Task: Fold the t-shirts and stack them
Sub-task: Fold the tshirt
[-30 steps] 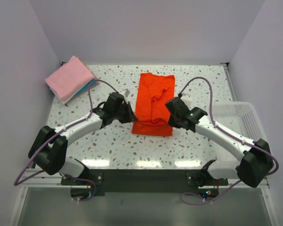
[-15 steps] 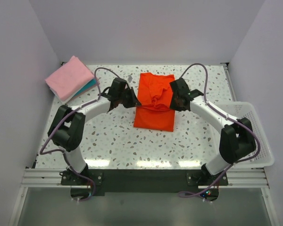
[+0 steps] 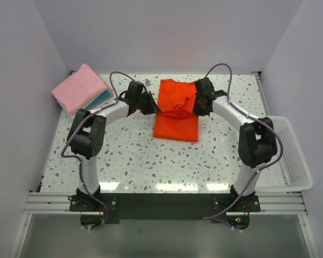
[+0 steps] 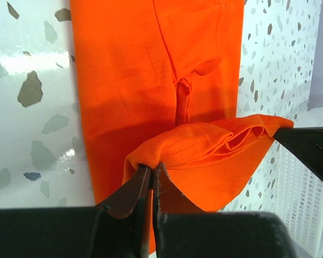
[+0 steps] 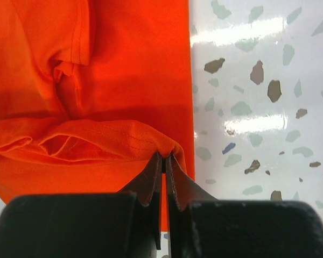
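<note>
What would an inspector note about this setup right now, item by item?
Surface: speckled white table, glossy.
Job's things: orange shirt, one edge lifted off the table and doubled over; pink shirt folded atop teal shirt, far-left corner.
Clutter: white mesh basket at right edge.
Grippers: left gripper and right gripper each shut on a corner of the lifted edge.
Cables: purple cable looping above each arm, off the cloth.
Surroundings: plain white walls; nothing else seen.
</note>
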### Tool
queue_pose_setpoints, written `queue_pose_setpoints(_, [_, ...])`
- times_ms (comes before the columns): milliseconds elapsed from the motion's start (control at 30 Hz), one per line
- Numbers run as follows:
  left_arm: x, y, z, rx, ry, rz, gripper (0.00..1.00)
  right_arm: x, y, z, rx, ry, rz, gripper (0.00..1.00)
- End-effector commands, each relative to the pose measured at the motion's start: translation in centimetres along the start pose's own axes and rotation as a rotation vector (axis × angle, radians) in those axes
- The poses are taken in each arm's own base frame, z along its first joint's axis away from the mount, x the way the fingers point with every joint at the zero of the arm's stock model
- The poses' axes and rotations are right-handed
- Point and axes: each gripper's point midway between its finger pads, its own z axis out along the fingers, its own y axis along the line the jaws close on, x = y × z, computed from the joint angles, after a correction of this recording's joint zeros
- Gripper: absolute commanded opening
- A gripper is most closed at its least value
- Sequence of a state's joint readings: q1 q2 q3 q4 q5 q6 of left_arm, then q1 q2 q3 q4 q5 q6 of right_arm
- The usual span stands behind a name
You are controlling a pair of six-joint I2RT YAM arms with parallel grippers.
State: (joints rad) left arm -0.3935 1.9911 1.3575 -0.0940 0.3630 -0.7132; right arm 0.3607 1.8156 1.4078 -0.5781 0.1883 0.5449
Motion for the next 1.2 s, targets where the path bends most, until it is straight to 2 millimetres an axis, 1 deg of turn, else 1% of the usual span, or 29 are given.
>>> queue_pose_setpoints(0, [-2.9,-1.0,0.1,0.048,-0.057,0.038,0.00,-3.2,1.2,-0.1,-0.046,-0.057,-0.003,0.00])
queue_pose_setpoints(33, [-3.2,-0.8,0.2,0.047,-0.061,0.032,0.00,-3.0,1.2,0.7,-0.038,-0.042,-0.006,0.00])
queue_pose_setpoints(67, [-3.7,-0.7,0.6,0.053,-0.065,0.027,0.00,-3.8,1.2,0.7,-0.041,-0.053,-0.001,0.00])
queue_pose_setpoints(133, [-4.4,-0.8,1.3,0.069,-0.068,0.026,0.00,-3.8,1.3,1.6,-0.034,-0.041,0.000,0.00])
queue_pose_setpoints(167, [-4.7,-0.8,1.5,0.078,-0.068,0.027,0.00,-4.5,1.3,1.8,-0.037,-0.052,0.006,0.00])
queue_pose_setpoints(200, [-4.8,-0.8,1.8,0.084,-0.067,0.027,0.00,-4.6,1.4,2.1,-0.035,-0.048,0.007,0.00])
queue_pose_setpoints(233, [-5.2,-1.0,2.3,0.094,-0.071,0.027,0.01,-4.3,1.4,3.0,-0.033,-0.029,0.006,0.00])
queue_pose_setpoints(267, [-5.7,-0.9,2.4,0.098,-0.082,0.026,0.20,-5.0,1.7,3.2,-0.040,-0.039,0.012,0.00])
queue_pose_setpoints(300, [-5.9,-0.9,2.6,0.101,-0.086,0.021,0.33,-5.3,1.7,3.4,-0.041,-0.039,0.018,0.01])
queue_pose_setpoints(333, [-7.0,-1.4,2.7,0.119,-0.117,0.019,0.47,-5.5,1.9,3.8,-0.043,-0.034,0.021,0.09])
queue_pose_setpoints(367, [-7.6,-1.4,2.7,0.120,-0.137,0.016,0.60,-6.2,2.1,4.2,-0.057,-0.036,0.031,0.26])
queue_pose_setpoints(400, [-8.1,-1.5,2.6,0.122,-0.148,0.016,0.78,-6.5,2.4,4.4,-0.068,-0.036,0.034,0.43])
queue_pose_setpoints(433, [-8.8,-2.1,2.3,0.125,-0.163,0.027,0.83,-7.0,2.5,4.2,-0.078,-0.038,0.037,0.56])
queue_pose_setpoints(467, [-9.3,-2.0,2.1,0.111,-0.178,0.035,0.86,-8.2,3.0,3.7,-0.098,-0.060,0.039,0.71])
queue_pose_setpoints(500, [-9.4,-2.0,1.9,0.103,-0.185,0.043,0.88,-8.6,3.2,3.3,-0.106,-0.072,0.036,0.77])
queue_pose_setpoints(567, [-9.2,-1.7,1.0,0.067,-0.181,0.059,0.89,-9.4,3.5,2.5,-0.119,-0.095,0.026,0.83])
queue_pose_setpoints(600, [-9.0,-1.5,0.8,0.055,-0.177,0.064,0.89,-9.7,3.6,1.7,-0.127,-0.109,0.022,0.84])
queue_pose_setpoints(667, [-7.5,-0.9,0.1,0.039,-0.150,0.072,0.89,-10.0,3.4,0.7,-0.134,-0.124,0.009,0.84])
queue_pose_setpoints(700, [-6.8,-0.7,-0.1,0.034,-0.140,0.074,0.89,-9.1,3.2,0.9,-0.134,-0.106,0.004,0.84])
queue_pose_setpoints(733, [-5.4,0.1,-0.5,0.017,-0.117,0.076,0.89,-9.3,3.1,-0.1,-0.144,-0.119,0.005,0.84])
queue_pose_setpoints(767, [-4.7,0.4,-0.7,0.004,-0.107,0.080,0.88,-8.1,2.6,0.2,-0.133,-0.093,0.003,0.84])
queue_pose_setpoints(833, [-2.7,1.5,-1.3,-0.029,-0.082,0.091,0.87,-7.2,2.5,-0.6,-0.156,-0.079,0.006,0.84])
queue_pose_setpoints(867, [-1.9,1.5,-1.5,-0.034,-0.071,0.097,0.86,-5.5,2.1,-0.2,-0.155,-0.041,0.000,0.84])
queue_pose_setpoints(933, [-0.2,1.9,-2.0,-0.046,-0.048,0.108,0.85,-4.1,1.9,-0.2,-0.172,-0.014,0.001,0.83])
queue_pose_setpoints(967, [0.5,1.8,-2.2,-0.049,-0.040,0.116,0.84,-2.7,1.6,-0.4,-0.184,0.013,-0.003,0.83])
queue_pose_setpoints(1033, [1.8,2.0,-2.8,-0.055,-0.025,0.115,0.84,-1.3,1.6,-0.5,-0.209,0.040,0.001,0.82])
queue_pose_setpoints(1067, [2.4,1.9,-2.8,-0.055,-0.019,0.114,0.83,0.0,1.3,-0.7,-0.222,0.067,0.000,0.82])
queue_pose_setpoints(1133, [3.7,2.2,-3.2,-0.057,-0.009,0.106,0.82,1.5,1.2,-1.0,-0.238,0.098,0.007,0.82])
queue_pose_setpoints(1167, [4.1,2.3,-3.3,-0.062,-0.004,0.103,0.81,2.9,0.7,-1.3,-0.244,0.123,0.009,0.82])
